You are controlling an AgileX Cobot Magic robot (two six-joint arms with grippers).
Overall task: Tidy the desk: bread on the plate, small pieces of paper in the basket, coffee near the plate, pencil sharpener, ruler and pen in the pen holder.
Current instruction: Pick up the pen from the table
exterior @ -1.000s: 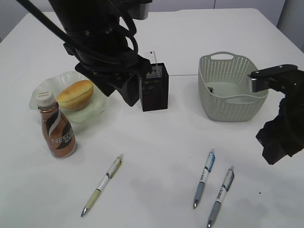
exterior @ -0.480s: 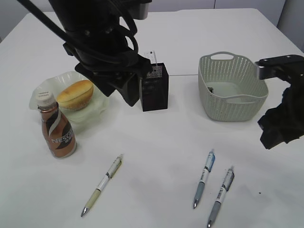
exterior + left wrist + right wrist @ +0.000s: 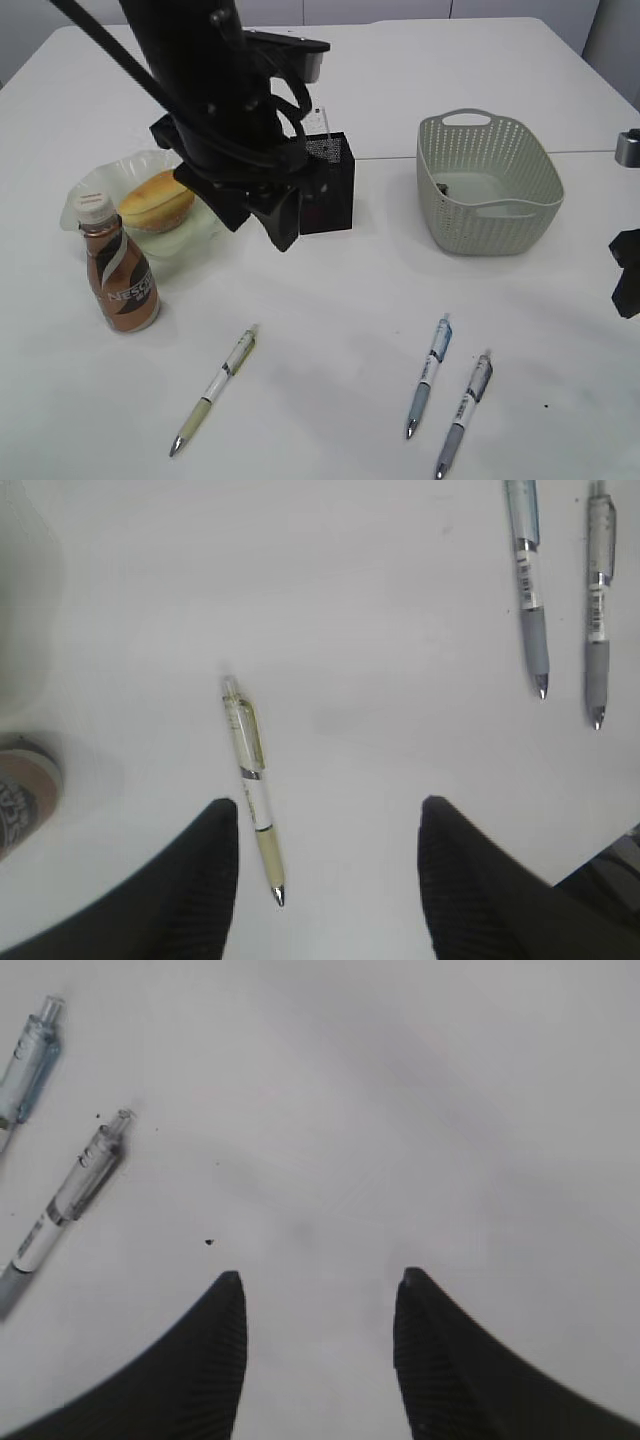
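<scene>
The left gripper hangs with its jaws apart and nothing between them, above a yellow-green pen lying on the desk. The right gripper is likewise spread and empty over bare tabletop, near two grey pens. Behind the left arm stands the pen holder, the clear ruler upright in it. The bread sits on the plate, the coffee just in front. The basket stands to the right, well apart.
</scene>
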